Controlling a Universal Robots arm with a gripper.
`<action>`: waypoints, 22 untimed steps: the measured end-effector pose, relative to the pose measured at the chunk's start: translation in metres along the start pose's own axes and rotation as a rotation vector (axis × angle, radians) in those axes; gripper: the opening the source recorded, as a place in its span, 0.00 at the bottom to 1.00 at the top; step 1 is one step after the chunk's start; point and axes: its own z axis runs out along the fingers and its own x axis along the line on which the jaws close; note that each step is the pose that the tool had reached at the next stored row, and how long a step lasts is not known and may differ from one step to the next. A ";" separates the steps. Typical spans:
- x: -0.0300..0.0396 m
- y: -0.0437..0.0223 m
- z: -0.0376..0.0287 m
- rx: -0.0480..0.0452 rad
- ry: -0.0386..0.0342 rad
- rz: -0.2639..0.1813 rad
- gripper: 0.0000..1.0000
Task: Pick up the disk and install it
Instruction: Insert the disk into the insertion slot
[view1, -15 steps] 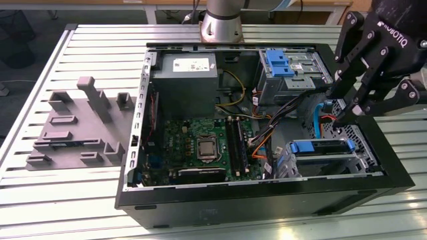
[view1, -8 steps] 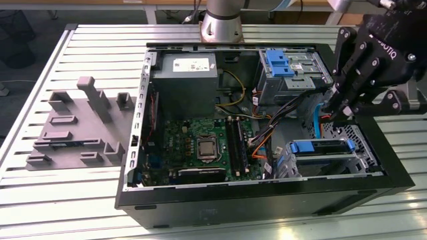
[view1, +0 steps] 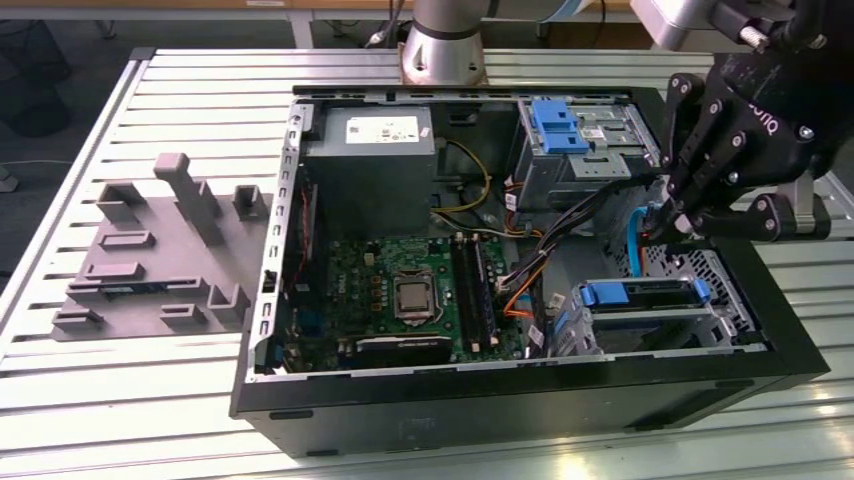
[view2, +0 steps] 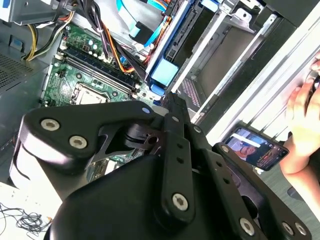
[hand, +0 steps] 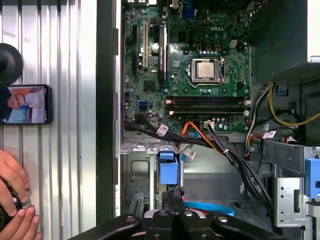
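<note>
Installation, and not the picking up, seems to be the step in hand. The disk sits in its blue carrier inside the drive cage, at the corner of the open computer case on the exterior view's right; the blue end of the carrier faces up; whether the disk is seated fully I cannot tell. The gripper hangs over this cage; its fingers seem pressed together, with nothing between them that I can make out. In the first wrist view it is just beside the blue end of the carrier, and I cannot tell if it touches.

In my judgement, any further move calls for a straight push along the rails of the cage, with no force to the side. A bundle of black cables and a flat blue cable pass near the cage and could be caught.

The case lies on its side on a table of pale metal slats; a grey fixture with upright blocks stands on the exterior view's left, a little apart from the case. Inside the case are the green motherboard, the grey power-supply box and an upright blue bracket. On the slats beside the case lies a phone with a lit screen; a person's hand is near it. Of the room little shows; some grey floor and part of a wooden bench beyond the table.
</note>
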 end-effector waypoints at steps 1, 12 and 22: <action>0.0000 0.0000 0.0001 0.0000 -0.0001 0.000 0.11; 0.0001 -0.0001 0.0100 0.0001 -0.0004 0.000 0.11; 0.0002 -0.0004 0.0259 0.0000 -0.0002 0.000 0.11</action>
